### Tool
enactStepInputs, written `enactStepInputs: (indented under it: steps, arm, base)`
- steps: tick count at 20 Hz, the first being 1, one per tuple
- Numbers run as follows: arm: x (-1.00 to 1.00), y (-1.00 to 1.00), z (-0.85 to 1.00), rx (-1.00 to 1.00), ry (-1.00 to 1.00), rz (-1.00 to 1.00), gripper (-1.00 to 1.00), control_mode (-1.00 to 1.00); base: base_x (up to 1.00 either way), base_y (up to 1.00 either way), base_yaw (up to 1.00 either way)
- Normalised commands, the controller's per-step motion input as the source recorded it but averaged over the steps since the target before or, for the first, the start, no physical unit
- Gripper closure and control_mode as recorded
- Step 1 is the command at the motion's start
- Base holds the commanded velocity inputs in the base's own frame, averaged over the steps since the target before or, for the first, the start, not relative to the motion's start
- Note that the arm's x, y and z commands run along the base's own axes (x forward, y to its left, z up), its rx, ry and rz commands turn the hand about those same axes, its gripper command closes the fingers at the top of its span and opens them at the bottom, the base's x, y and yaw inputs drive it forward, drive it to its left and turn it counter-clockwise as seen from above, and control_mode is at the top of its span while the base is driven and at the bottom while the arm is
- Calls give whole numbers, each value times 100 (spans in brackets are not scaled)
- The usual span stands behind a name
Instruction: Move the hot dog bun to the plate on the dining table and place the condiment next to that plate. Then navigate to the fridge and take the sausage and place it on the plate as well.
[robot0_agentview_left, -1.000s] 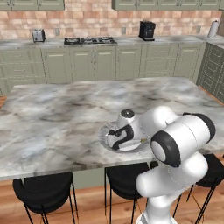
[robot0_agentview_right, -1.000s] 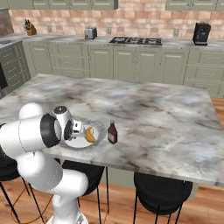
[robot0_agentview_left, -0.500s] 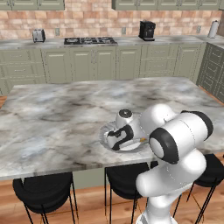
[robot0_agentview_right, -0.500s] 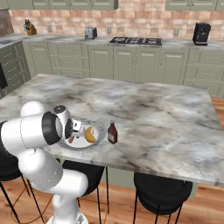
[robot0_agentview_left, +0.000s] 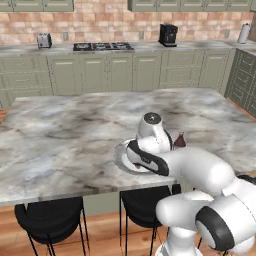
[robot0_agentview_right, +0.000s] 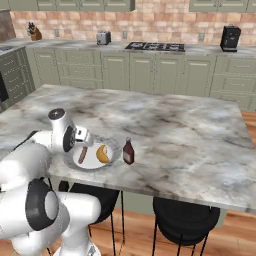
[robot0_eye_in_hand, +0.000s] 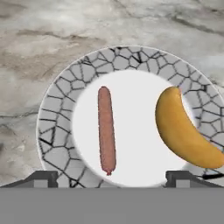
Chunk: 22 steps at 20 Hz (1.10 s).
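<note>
Gripper (robot0_eye_in_hand: 112, 177) now open wide above the plate (robot0_eye_in_hand: 57, 105); sausage (robot0_eye_in_hand: 106, 129) released, lying on the white centre beside the hot dog bun (robot0_eye_in_hand: 181, 129).

The arm (robot0_agentview_left: 200, 172) is glossy white, built of fat rounded segments with black bands at the joints. A round grey cap tops the wrist. The pincer (robot0_eye_in_hand: 112, 177) ends in two small dark tips.

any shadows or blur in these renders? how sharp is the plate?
Hand view: plate rim pattern, sausage and hot dog bun crisp, no blur. Right base view: soft, flat lighting, faint shadow beside the condiment. Left base view: arm blocks most of the plate.
</note>
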Motion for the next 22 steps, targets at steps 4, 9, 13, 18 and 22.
enactStepInputs:
  steps: [4,9,13,18,22]
  arm:
    - [-100,-41,100,0,2,0,-100,-100]
    - [-100,-28,92,0,12,0,-100,-100]
    - [-100,-9,71,0,12,0,-100,-100]
    - [-100,1,71,0,10,0,-100,-100]
    - [-69,44,59,0,13,4,-100,-100]
  base:
    - [0,0,0]
    - [0,0,0]
    - [0,0,0]
    - [0,0,0]
    - [0,0,0]
